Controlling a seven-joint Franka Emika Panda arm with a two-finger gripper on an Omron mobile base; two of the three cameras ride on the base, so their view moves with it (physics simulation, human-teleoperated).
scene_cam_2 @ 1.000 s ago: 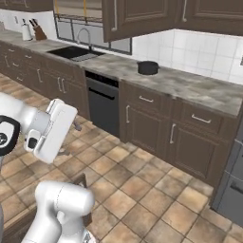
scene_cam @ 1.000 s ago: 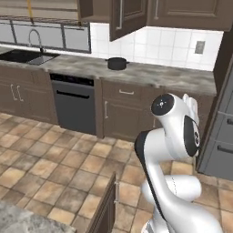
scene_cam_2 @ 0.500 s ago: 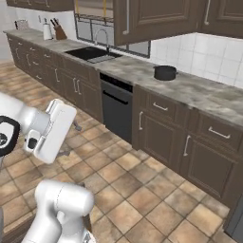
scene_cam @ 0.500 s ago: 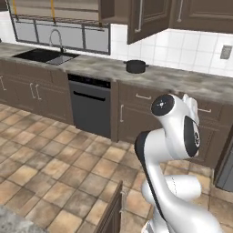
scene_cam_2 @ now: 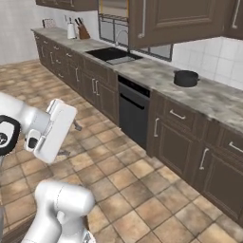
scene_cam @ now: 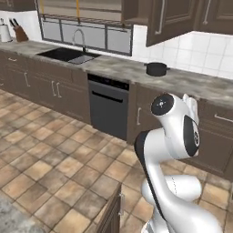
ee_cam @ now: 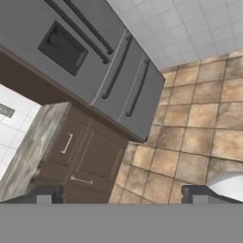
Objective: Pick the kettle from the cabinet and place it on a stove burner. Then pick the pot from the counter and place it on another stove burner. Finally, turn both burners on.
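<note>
The pot (scene_cam: pixel 156 68) (scene_cam_2: pixel 185 78) is low, wide and charcoal-black. It stands on the marbled counter (scene_cam: pixel 123 68) (scene_cam_2: pixel 156 76) in front of the white tiles, right of the sink. Dark brown wall cabinets hang above it, and one cabinet (scene_cam: pixel 134 12) looks open with its door swung out; I cannot see its inside. The kettle and the stove burners are out of view. My gripper (ee_cam: pixel 121 194) (scene_cam_2: pixel 71 139) is held high over the floor, well away from the counter. It is open, with nothing between its fingertips (ee_cam: pixel 45 194).
A sink (scene_cam: pixel 68 55) (scene_cam_2: pixel 114 53) is set in the counter, with a black dishwasher (scene_cam: pixel 108 107) (scene_cam_2: pixel 133 111) below and drawer-fronted base cabinets alongside. A knife block (scene_cam_2: pixel 83 32) stands far left. The hand view looks down on a grey fridge (ee_cam: pixel 90 52) and tiled floor (ee_cam: pixel 199 118).
The whole picture has shifted in both base views: the base has driven, and the counter and pot now appear closer and further right. The arm keeps its pose and the gripper stays open.
</note>
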